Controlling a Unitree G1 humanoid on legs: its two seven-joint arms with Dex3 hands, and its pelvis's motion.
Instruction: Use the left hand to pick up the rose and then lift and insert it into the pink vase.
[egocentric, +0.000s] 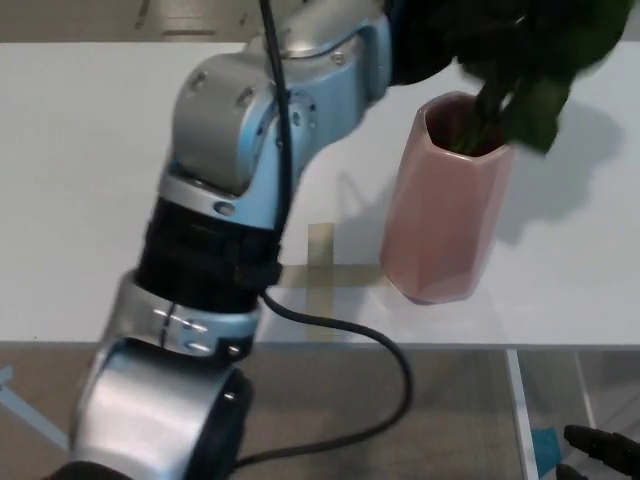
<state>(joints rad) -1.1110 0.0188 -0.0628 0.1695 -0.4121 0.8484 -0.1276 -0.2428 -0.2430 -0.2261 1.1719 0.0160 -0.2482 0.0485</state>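
Note:
The pink faceted vase (440, 230) stands upright on the white table (90, 200). The rose's green stem (487, 108) slants down into the vase mouth, and its dark leaves (540, 100) hang blurred over the right rim. The bloom is out of frame. My left arm (250, 150) fills the picture's left and middle. Its black left hand (445, 40) sits just above the vase at the top edge, shut on the stem. A small black part of my right hand (600, 448) shows at the bottom right corner, below the table edge.
Tape strips (322, 262) form a cross mark on the table just left of the vase base. A black cable (350, 330) loops from my left arm over the table's front edge. Floor shows below the table.

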